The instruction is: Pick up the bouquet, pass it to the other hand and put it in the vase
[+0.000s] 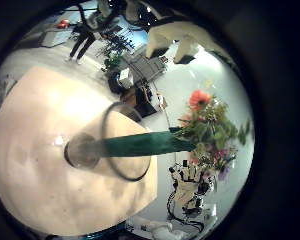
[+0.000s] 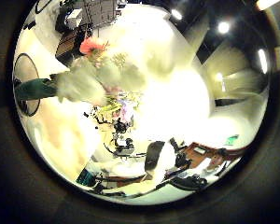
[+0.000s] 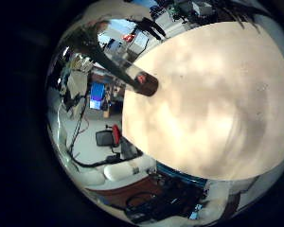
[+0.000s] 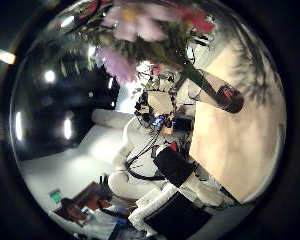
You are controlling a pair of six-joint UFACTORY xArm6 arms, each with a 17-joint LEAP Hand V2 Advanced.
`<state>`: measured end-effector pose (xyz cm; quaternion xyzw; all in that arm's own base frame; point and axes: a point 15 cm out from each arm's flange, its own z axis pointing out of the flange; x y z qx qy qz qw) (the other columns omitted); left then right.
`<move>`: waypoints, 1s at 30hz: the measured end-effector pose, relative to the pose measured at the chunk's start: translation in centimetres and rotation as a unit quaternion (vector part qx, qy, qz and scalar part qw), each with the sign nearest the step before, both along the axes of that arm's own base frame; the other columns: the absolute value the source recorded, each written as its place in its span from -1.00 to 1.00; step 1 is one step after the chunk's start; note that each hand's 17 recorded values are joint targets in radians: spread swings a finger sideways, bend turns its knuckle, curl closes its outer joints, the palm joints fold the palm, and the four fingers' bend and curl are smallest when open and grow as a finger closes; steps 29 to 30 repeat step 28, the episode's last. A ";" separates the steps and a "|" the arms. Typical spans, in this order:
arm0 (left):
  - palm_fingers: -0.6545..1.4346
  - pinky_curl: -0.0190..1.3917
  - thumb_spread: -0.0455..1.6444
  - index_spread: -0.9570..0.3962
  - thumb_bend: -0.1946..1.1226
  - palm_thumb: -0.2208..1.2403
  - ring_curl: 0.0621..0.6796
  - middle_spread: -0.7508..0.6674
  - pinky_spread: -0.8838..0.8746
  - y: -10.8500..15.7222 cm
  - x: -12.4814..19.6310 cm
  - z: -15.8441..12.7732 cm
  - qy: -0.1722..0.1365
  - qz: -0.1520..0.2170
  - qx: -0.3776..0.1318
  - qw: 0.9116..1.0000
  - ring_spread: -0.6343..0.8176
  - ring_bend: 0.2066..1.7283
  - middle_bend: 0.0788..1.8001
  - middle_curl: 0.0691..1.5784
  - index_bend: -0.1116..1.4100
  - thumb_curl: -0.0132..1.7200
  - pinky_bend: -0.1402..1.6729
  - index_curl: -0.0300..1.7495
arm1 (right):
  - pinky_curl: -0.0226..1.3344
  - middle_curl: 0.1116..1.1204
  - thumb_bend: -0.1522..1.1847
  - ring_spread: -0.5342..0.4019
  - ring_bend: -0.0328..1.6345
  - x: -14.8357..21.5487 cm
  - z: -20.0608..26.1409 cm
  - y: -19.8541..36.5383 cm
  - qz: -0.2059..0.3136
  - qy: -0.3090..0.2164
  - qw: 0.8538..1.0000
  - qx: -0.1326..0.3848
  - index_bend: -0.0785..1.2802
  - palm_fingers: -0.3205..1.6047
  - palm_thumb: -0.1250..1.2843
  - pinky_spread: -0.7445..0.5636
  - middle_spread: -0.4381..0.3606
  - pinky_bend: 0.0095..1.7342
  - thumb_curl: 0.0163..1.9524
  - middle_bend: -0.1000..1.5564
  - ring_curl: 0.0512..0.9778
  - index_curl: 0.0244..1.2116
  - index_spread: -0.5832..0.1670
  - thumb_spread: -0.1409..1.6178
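Note:
The bouquet (image 1: 205,125) stands in the clear glass vase (image 1: 108,148) on the table (image 1: 40,150), its wrapped stems (image 1: 140,143) running down through the rim. The left thumb side palm view shows the flowers (image 2: 98,70) and the vase rim (image 2: 26,84), away from the left palm. A white part of the left hand (image 1: 180,40) shows at the view's edge, holding nothing. The right hand (image 1: 190,187) is beside the flowers, fingers straight and not around them. The flowers (image 4: 150,25) are close to the right palm, with the vase (image 4: 230,100) below. The right little finger side palm view shows the vase (image 3: 142,83).
The table top (image 3: 218,95) spreads wide around the vase, and its edge drops off near the vase. The other arm (image 4: 160,110) stands beyond the table edge. Chairs and desks (image 1: 140,70) stand in the room behind.

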<state>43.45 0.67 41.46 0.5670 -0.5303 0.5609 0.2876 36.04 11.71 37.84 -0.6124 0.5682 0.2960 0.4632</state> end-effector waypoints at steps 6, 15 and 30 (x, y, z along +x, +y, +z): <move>-0.59 -0.63 0.07 0.51 -0.76 -0.54 -0.58 0.87 0.79 2.3 -1.2 0.0 0.004 0.014 -0.015 1.000 0.74 -0.48 -0.91 -0.58 -0.76 -0.57 -0.37 -0.53 | -0.60 -0.55 -0.81 0.67 -0.28 0.0 -0.1 0.0 0.001 -0.001 1.000 -0.001 -0.64 -0.54 -0.06 0.92 0.48 -0.18 -0.61 -0.64 -0.61 -0.56 -0.19 0.39; -0.52 -0.67 0.09 0.50 -0.75 -0.53 -0.62 0.85 0.81 2.6 -5.9 1.7 0.004 0.023 -0.021 0.999 0.76 -0.56 -0.90 -0.67 -0.71 -0.59 -0.42 -0.67 | -0.61 -0.56 -0.81 0.66 -0.30 -1.2 0.1 0.8 0.027 0.003 1.000 0.008 -0.64 -0.53 -0.06 0.92 0.47 -0.19 -0.60 -0.64 -0.62 -0.55 -0.19 0.40; -0.44 -0.71 0.18 0.60 -0.75 -0.41 -0.66 0.83 0.82 -0.6 -14.5 -4.4 0.144 0.027 0.141 0.979 0.80 -0.67 -0.91 -0.78 -0.61 -0.60 -0.49 -0.64 | -0.65 -0.55 -0.80 0.67 -0.36 -4.1 -3.0 -8.4 0.087 0.045 0.968 -0.233 -0.61 -0.49 0.05 0.90 0.45 -0.31 -0.58 -0.64 -0.65 -0.51 -0.18 0.38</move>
